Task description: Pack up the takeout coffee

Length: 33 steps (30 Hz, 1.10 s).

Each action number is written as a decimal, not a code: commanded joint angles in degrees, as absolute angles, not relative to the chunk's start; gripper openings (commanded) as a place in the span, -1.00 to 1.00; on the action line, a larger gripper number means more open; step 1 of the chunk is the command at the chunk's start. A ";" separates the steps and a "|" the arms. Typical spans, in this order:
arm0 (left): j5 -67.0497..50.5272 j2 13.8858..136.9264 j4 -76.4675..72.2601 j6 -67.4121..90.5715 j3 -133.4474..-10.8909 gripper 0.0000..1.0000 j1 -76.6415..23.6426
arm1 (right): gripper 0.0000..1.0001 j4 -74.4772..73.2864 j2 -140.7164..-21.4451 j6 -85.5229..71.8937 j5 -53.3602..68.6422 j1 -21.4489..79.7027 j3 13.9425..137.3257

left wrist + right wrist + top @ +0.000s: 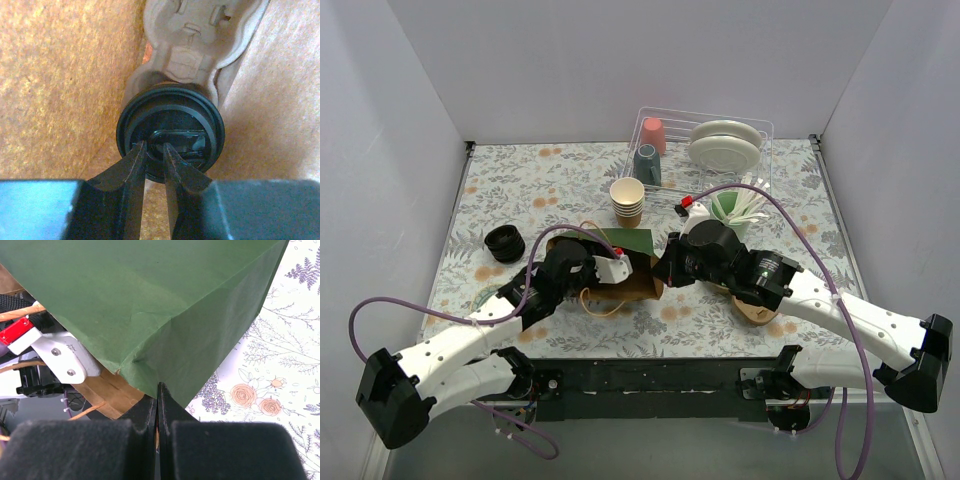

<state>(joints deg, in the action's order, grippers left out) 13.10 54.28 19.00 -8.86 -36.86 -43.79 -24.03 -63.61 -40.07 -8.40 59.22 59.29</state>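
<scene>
The table [520, 190] carries the bag [632, 243], green outside and kraft brown inside, which sits between the two arms so each can work on it.

The right gripper [158, 390] is clamped tight on a corner of the bag's green edge. Judging by the hold, it is there to steady the bag and keep its mouth from folding shut while the other arm works inside.

The left gripper [155, 150] reaches in through that mouth. Its fingers [132, 172] stand only narrowly apart, with the tips on the middle of the lid [135, 125] on either side of a raised ridge. Whether they truly pinch that ridge or only rest on it, I cannot tell.

Deep in the bag lies a pulp carrier [195, 45], probably there to stop a cup from sliding or tipping.

The coffee [200, 125] is inside the bag between the brown walls, against the near end of the carrier. Whether it is seated in a pocket is hidden by the lid.

The lid faces squarely back at the wrist camera, toward the mouth. The cup's long axis therefore runs along the line of reach, from the mouth toward the bag's bottom. Its paper body is hidden behind the lid, and I cannot tell whether that axis is plumb.
</scene>
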 commanded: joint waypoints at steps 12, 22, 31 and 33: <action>12.39 55.37 15.03 -9.41 -35.42 -0.60 -40.78 | -0.97 -24.70 -63.90 -39.20 -7.21 58.89 62.05; 12.74 56.69 12.57 -9.75 -35.59 -0.57 -40.52 | -0.97 -24.26 -63.98 -39.29 -6.42 58.89 61.79; 13.53 56.69 12.30 -9.75 -37.00 -0.24 -40.52 | -0.97 -24.35 -64.07 -39.02 -6.50 58.89 61.96; 13.71 56.51 12.39 -9.67 -37.26 -0.20 -40.52 | -0.97 -24.26 -64.07 -39.02 -6.50 58.89 61.88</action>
